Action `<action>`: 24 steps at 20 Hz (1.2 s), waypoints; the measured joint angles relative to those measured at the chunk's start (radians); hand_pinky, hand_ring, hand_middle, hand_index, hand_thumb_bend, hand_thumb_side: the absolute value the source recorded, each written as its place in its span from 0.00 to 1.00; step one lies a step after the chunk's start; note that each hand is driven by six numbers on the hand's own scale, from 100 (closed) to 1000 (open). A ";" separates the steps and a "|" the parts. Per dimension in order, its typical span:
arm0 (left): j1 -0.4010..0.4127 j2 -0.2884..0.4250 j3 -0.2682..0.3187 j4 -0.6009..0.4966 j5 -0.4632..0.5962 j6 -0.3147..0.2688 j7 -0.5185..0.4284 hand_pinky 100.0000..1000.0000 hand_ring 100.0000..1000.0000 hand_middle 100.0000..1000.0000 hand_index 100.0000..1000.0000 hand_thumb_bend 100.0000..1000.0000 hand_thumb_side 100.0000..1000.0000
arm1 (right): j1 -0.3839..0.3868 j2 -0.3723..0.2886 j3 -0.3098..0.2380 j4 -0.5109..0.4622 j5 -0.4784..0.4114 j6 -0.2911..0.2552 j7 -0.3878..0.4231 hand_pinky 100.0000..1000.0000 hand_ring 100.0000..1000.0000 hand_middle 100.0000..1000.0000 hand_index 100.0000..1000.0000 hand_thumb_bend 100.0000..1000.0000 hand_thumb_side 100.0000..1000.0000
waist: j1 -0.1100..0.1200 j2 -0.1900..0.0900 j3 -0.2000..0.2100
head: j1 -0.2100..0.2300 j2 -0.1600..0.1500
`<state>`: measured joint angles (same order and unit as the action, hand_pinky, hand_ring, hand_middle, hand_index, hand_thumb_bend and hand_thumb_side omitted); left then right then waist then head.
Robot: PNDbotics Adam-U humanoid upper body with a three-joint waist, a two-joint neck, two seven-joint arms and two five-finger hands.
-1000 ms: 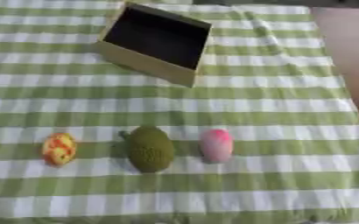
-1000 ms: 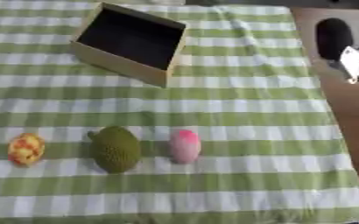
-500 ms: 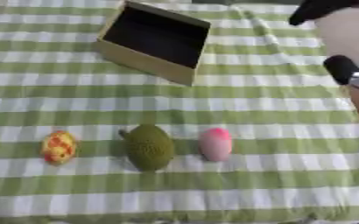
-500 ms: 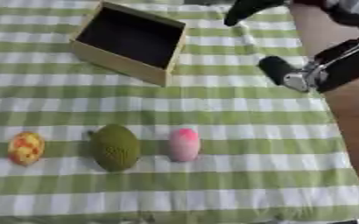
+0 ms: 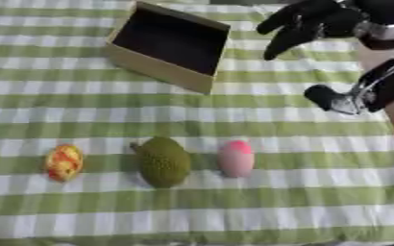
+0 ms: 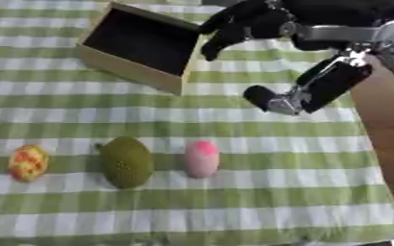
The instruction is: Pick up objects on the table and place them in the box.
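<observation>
Three things lie in a row on the green checked cloth: a red and yellow fruit at the left, a bumpy dark green fruit in the middle, and a pink egg-shaped thing to its right. An open tan box with a dark inside stands tilted at the back left. My right hand comes in from the upper right and hovers just right of the box, fingers relaxed and holding nothing. A black and silver part of the same arm hangs lower, above and right of the pink thing. My left hand does not show.
The cloth-covered table ends at the right edge, where a brown floor strip shows. Checked cloth runs between the box and the row of fruits.
My right arm has come in from the upper right and reached further left and down, toward the box. The three things and the box have not moved.
</observation>
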<state>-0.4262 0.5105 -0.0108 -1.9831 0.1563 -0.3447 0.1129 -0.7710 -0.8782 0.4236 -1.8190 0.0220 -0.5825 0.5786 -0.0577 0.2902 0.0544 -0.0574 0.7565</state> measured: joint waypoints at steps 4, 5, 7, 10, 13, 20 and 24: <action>0.003 0.000 -0.003 0.000 0.002 0.001 -0.006 0.63 0.74 0.69 0.85 0.00 0.53 | -0.001 0.047 0.027 0.042 0.029 0.045 0.045 0.99 0.97 0.70 0.95 0.00 0.19 | 0.000 0.000 0.001 | -0.001 0.000; 0.004 0.000 -0.003 0.000 0.002 0.001 -0.007 0.63 0.74 0.69 0.85 0.00 0.53 | 0.002 0.058 0.032 0.053 0.035 0.057 0.057 0.99 0.97 0.69 0.95 0.00 0.21 | 0.000 0.000 0.001 | -0.002 0.000; 0.004 0.000 -0.003 0.000 0.003 0.002 -0.008 0.63 0.74 0.69 0.85 0.00 0.53 | 0.010 0.078 0.040 0.069 0.048 0.080 0.080 1.00 0.97 0.66 0.95 0.00 0.25 | 0.000 0.000 0.001 | -0.002 0.000; 0.004 0.000 -0.004 0.000 0.006 0.004 -0.010 0.63 0.74 0.69 0.85 0.00 0.53 | 0.019 0.101 0.047 0.083 0.066 0.103 0.103 1.00 0.98 0.62 0.95 0.00 0.31 | 0.000 0.000 0.001 | -0.003 0.002; 0.004 0.000 -0.004 0.000 0.010 0.005 -0.012 0.63 0.74 0.69 0.85 0.00 0.53 | 0.039 0.120 0.052 0.093 0.089 0.115 0.115 1.00 0.98 0.60 0.95 0.00 0.35 | 0.000 0.000 0.001 | -0.005 0.003; 0.004 -0.001 -0.004 0.000 0.011 0.005 -0.014 0.63 0.74 0.69 0.85 0.00 0.53 | 0.074 0.149 0.065 0.112 0.162 0.108 0.108 1.00 0.99 0.65 0.96 0.00 0.41 | 0.000 0.000 0.002 | -0.006 0.007; 0.004 -0.001 -0.007 0.000 0.011 0.007 -0.017 0.63 0.74 0.69 0.85 0.00 0.53 | 0.091 0.169 0.078 0.133 0.212 0.097 0.097 1.00 1.00 0.73 0.97 0.00 0.46 | 0.000 0.000 0.004 | -0.006 0.007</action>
<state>-0.4224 0.5096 -0.0180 -1.9832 0.1678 -0.3373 0.0957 -0.6796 -0.7094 0.5019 -1.6865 0.2339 -0.4857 0.6754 -0.0577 0.2902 0.0589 -0.0638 0.7636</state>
